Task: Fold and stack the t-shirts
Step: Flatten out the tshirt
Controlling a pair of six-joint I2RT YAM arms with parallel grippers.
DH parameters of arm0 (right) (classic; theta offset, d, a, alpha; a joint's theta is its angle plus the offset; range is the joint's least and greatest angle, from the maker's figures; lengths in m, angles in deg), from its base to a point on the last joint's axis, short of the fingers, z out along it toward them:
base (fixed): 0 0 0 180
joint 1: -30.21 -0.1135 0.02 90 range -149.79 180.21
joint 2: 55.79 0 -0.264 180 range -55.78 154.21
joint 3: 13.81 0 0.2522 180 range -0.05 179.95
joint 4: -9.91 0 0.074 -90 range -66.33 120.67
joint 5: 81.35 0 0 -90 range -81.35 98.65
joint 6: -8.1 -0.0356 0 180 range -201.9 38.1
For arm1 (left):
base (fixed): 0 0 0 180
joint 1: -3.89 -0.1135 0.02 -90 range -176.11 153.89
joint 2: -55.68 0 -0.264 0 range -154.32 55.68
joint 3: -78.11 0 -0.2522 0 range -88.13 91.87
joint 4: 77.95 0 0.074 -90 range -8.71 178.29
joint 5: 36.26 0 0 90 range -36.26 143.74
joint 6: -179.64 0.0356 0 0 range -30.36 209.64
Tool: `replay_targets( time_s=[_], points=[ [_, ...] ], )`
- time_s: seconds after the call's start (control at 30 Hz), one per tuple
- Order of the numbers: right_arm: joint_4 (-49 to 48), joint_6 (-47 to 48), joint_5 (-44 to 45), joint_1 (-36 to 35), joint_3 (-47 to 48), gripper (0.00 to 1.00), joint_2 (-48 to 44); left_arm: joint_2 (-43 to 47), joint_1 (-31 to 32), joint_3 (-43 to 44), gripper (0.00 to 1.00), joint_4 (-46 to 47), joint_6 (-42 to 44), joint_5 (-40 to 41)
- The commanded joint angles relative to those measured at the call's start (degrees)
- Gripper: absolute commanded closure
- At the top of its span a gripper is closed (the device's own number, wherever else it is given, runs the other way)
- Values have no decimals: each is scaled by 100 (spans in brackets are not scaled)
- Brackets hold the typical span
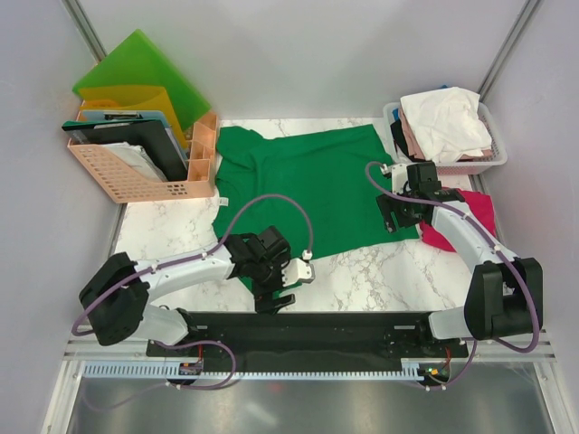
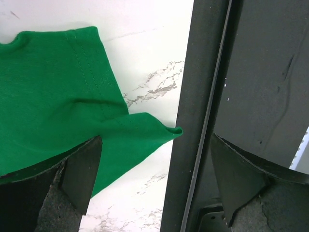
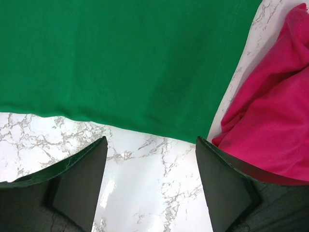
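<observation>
A deep green t-shirt lies spread flat on the marble table. My left gripper hangs open over its near left corner, whose tip reaches toward the black rail; the corner is between its fingers. At the shirt's near right hem, my right gripper is open above bare marble with nothing held. A magenta-red t-shirt lies crumpled just right of it, also visible in the right wrist view. White and pale pink t-shirts are piled in a basket.
A white basket stands at the back right. A pink desk organiser with folders and a green folder fills the back left corner, touching the green shirt's sleeve. The black base rail runs along the near edge.
</observation>
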Motion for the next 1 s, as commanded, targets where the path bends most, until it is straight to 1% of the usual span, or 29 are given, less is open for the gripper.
replay_targets(
  time_s=[0.0,0.07,0.1,0.13,0.2,0.23,0.27,0.3,0.5,0.63,0.7,0.73,0.77,0.83,0.87,0.97],
  points=[
    [-157,-88,-1,11,-11,19,-71,-237,14,19,1,62,121,-6],
    [-166,-79,-1,11,-20,19,-141,-369,23,-52,3,158,130,74],
    [-157,-71,-1,11,-46,19,-167,-422,23,-43,9,185,104,74],
    [-166,-71,7,11,-55,19,-220,-466,23,-8,28,203,77,100],
    [-157,-71,-1,20,-73,19,-247,-580,31,62,42,194,33,57],
    [-166,-62,-10,20,-90,19,-290,-598,23,132,70,203,24,57],
    [-166,-53,-10,20,-99,19,-299,-633,31,150,95,194,33,83],
    [-166,-44,-27,20,-117,19,-308,-668,23,185,98,186,7,144],
    [-174,0,-10,20,-108,20,-282,-555,31,72,98,45,112,337],
    [-140,87,7,28,-47,20,-264,-230,14,-69,98,-209,235,425],
    [-104,114,51,28,-12,20,-256,-185,-213,-61,98,-332,148,225],
    [-96,131,52,28,-11,20,-256,-177,-397,-17,98,-429,139,32],
    [-95,149,60,20,-11,20,-264,-159,-756,18,98,-569,208,-153],
    [-95,158,60,28,-29,20,-264,-71,-1083,89,98,-623,261,-356],
    [-95,167,60,28,-29,20,-264,25,-1189,97,98,-675,262,-426],
    [-87,184,60,37,-3,20,-220,61,-1190,133,98,-789,270,-314]
  ],
)
